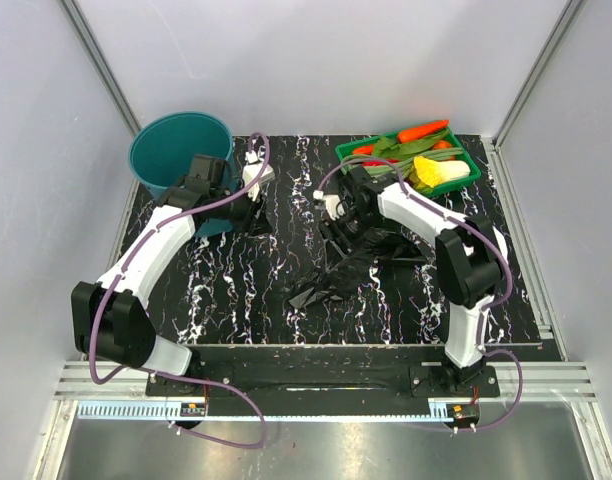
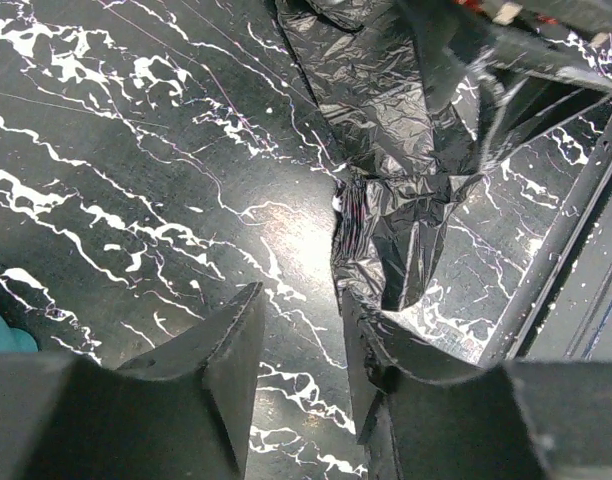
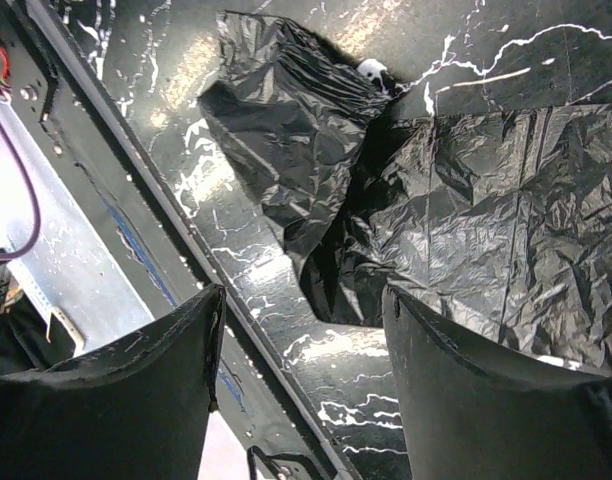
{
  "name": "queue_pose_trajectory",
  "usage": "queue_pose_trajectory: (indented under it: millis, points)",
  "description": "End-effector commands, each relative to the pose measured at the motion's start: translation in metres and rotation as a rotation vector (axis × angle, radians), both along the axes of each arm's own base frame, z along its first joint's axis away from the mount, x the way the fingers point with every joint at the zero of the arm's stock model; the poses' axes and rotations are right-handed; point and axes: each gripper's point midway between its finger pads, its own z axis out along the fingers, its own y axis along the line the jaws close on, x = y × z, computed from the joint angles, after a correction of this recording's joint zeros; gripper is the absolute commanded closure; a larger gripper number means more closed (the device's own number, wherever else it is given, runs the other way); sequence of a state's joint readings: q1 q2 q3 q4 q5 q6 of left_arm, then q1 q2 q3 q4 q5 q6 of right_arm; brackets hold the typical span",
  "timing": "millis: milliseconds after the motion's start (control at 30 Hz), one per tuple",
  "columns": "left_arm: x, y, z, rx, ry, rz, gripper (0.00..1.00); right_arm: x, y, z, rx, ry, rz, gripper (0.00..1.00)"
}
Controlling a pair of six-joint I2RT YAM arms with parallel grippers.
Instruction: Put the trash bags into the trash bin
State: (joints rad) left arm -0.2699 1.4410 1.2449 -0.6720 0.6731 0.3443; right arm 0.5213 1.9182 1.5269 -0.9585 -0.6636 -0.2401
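- Evidently the trash bags (image 1: pixel 348 262) lie crumpled on the worktop (image 1: pixel 236 290), well apart from the trash bin (image 1: pixel 161 150) in the far-left corner.
- The right pincer (image 3: pixel 304 300) hangs over the heap, spread wide and empty, likely poised to grab.
- The left pincer (image 2: pixel 301 300), near the bin, is partly open, empty, and faces the bags.
- With black film on a black worktop, the heap's edges and the bag count are unclear.

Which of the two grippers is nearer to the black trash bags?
The right gripper: it hangs just above the trash bags, while the left gripper is beside the teal trash bin, apart from them.
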Motion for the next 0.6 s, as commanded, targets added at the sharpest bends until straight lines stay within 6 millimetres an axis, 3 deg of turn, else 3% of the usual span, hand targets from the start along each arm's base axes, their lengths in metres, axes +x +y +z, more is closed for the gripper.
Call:
queue_pose_trajectory:
  millis: [0, 467, 567]
  points:
    - [-0.009, -0.003, 0.008, -0.034, -0.030, -0.050, 0.58, 0.005, 0.008, -0.022, -0.009, -0.032, 0.057, 0.30]
    - [-0.006, -0.001, 0.001, -0.012, -0.029, -0.058, 0.53, -0.016, 0.038, -0.068, -0.047, 0.030, 0.134, 0.32]
    - [-0.008, 0.000, -0.002, -0.006, -0.027, -0.064, 0.53, -0.020, 0.042, -0.069, -0.041, 0.038, 0.144, 0.47]
